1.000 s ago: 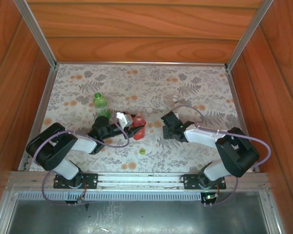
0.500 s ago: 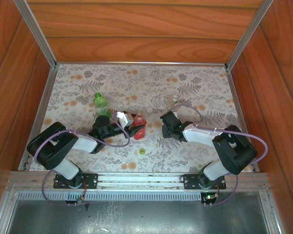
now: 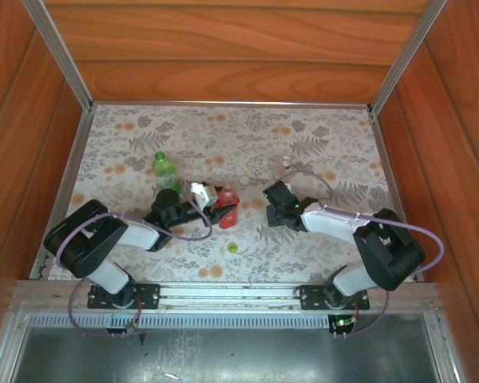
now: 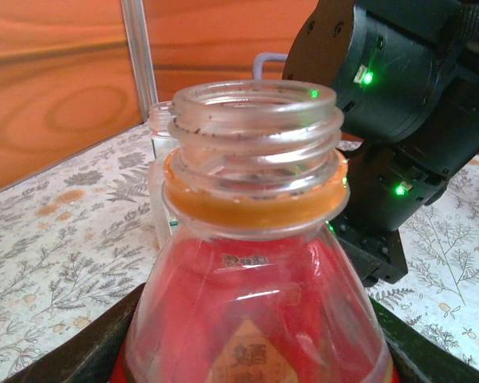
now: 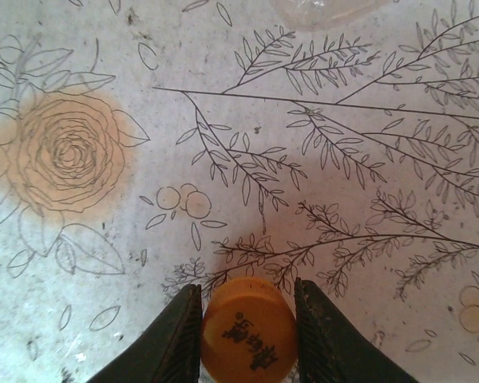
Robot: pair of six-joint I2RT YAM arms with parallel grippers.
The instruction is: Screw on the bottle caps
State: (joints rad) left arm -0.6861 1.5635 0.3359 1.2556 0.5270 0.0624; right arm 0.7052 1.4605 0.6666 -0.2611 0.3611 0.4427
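Narrowing since a second earlier, the right pincer (image 5: 246,294) gripped the orange cap (image 5: 249,333) down at the worktop (image 3: 303,136), right of the uncapped red bottle (image 4: 255,295), which the left pincer (image 4: 257,361) clamped upright mid-worktop.

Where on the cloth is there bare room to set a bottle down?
Free: the far strip behind the green bottle and clear bottle, and the near strip around the yellow-green cap. Crowded: the middle, where the left gripper holds the red bottle and the right gripper pinches the orange cap.
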